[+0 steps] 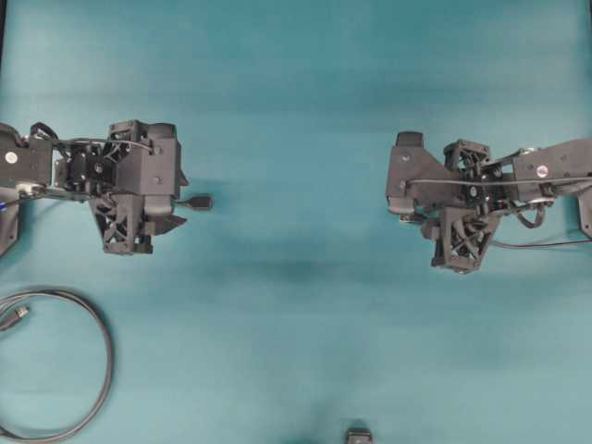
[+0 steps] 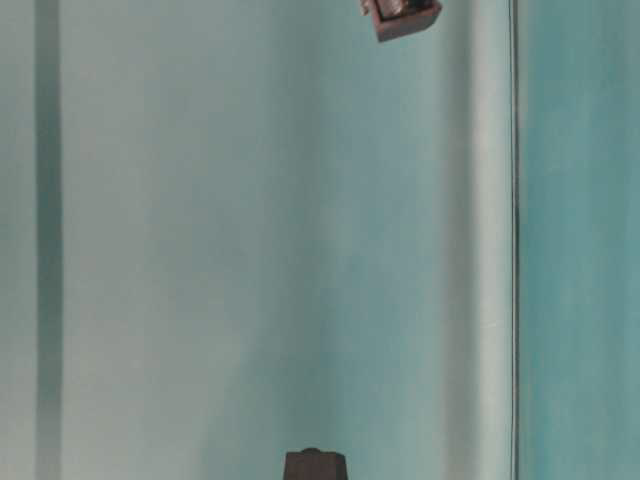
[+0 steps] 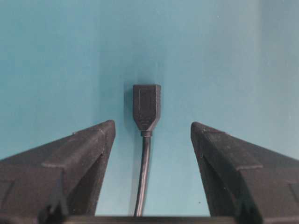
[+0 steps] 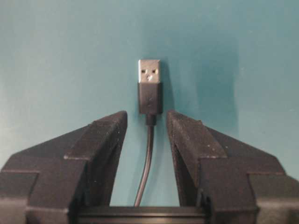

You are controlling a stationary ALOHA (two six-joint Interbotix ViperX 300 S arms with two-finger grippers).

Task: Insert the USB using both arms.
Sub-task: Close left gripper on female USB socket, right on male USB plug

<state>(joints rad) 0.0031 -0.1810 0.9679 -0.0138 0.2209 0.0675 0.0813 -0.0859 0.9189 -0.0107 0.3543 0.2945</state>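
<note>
Straddling the thin cable [image 4: 148,158] with the right gripper [image 4: 146,116], jaws partly drawn in but showing a sliver of worktop [image 4: 56,46] on either side of the cable, so gripping nothing as yet. Looking straight down on the USB plug [image 4: 149,72], lying flat just beyond the fingertips in the upper middle of the right wrist view, silvery end pointing away and dark collar nearest the jaws. Hovering with the left gripper [image 3: 152,125] spread wide and empty around the black socket [image 3: 146,105], which is sitting mid-frame just ahead of the tips.

Judging the step in hand as taking hold of both ends. Probably worth easing the right gripper forward, closing on the stiff collar rather than the limp cable. Keeping the plug centred between the jaws, avoiding a sideways nudge. Squeezing squarely, not twisting it. Clamping the socket by its body likewise, leaving its mouth free. Ignoring the thicker looped cable [image 1: 110,361] at the lower left of the overhead view.
</note>
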